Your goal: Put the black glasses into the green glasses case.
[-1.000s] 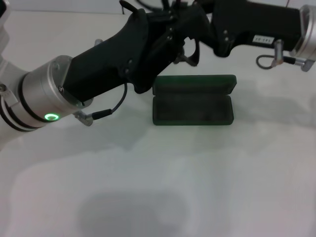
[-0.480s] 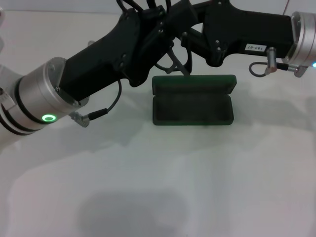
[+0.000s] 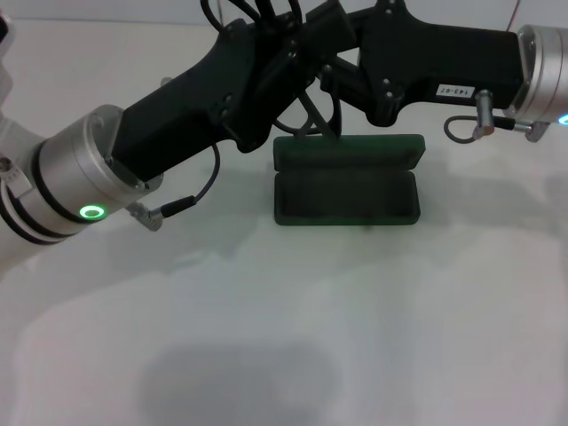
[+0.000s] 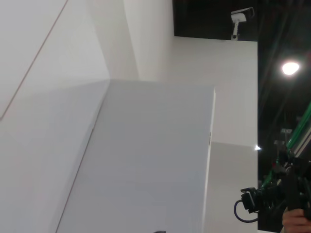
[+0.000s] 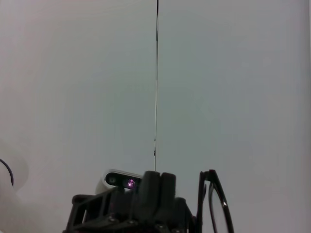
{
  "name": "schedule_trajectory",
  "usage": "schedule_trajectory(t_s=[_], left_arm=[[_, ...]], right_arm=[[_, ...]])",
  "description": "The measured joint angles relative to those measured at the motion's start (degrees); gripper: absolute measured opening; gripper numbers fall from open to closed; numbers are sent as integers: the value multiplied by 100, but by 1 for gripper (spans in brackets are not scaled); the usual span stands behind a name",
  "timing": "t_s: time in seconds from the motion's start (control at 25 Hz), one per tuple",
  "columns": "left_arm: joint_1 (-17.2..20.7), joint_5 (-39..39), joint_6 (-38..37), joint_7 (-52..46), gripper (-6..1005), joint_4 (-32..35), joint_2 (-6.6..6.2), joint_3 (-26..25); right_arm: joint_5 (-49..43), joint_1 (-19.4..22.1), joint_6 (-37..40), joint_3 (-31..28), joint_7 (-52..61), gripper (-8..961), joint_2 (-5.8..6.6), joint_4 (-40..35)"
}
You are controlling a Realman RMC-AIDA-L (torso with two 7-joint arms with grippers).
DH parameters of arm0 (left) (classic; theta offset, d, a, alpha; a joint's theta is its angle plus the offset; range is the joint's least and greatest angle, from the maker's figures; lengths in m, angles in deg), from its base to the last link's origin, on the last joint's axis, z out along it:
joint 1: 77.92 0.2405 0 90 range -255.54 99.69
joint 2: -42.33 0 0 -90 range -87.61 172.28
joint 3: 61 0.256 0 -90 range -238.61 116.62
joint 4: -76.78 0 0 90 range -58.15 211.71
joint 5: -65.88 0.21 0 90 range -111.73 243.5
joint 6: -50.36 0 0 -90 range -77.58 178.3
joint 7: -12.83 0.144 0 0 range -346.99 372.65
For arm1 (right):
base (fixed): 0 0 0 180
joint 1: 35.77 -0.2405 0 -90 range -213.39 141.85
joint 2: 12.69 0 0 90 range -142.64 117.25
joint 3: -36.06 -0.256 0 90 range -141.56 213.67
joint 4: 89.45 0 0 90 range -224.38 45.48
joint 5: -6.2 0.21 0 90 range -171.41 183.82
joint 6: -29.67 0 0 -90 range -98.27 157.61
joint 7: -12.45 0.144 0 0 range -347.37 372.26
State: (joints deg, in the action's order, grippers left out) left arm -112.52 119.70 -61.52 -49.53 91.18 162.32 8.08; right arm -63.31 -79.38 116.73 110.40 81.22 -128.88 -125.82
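Note:
The green glasses case [image 3: 346, 197] lies open in the middle of the table in the head view, its lid [image 3: 348, 151] folded back. The black glasses [image 3: 319, 120] hang in the air just above the lid's left half, under the spot where both grippers meet. My left gripper [image 3: 288, 53] reaches in from the left and my right gripper [image 3: 333, 75] from the right, tips close together. The head view does not show which one holds the glasses. In the right wrist view the glasses [image 5: 201, 199] stand next to the left gripper [image 5: 146, 204]. The left wrist view shows mostly walls.
White tabletop [image 3: 293, 337] spreads around and in front of the case. The left arm's cable loop and plug [image 3: 173, 204] hang low to the left of the case. The right arm's silver wrist [image 3: 541, 71] is at the far right.
The right arm has moved left and the left arm has moved a little. The glasses have shifted left and now hang over the left part of the lid.

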Motion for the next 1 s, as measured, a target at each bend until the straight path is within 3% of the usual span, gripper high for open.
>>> schedule_trajectory(t_s=[1.0], left_arm=[[107, -187, -7, -66, 39, -7, 3, 6]], right_arm=[[381, 43, -47, 212, -19, 61, -1, 70]])
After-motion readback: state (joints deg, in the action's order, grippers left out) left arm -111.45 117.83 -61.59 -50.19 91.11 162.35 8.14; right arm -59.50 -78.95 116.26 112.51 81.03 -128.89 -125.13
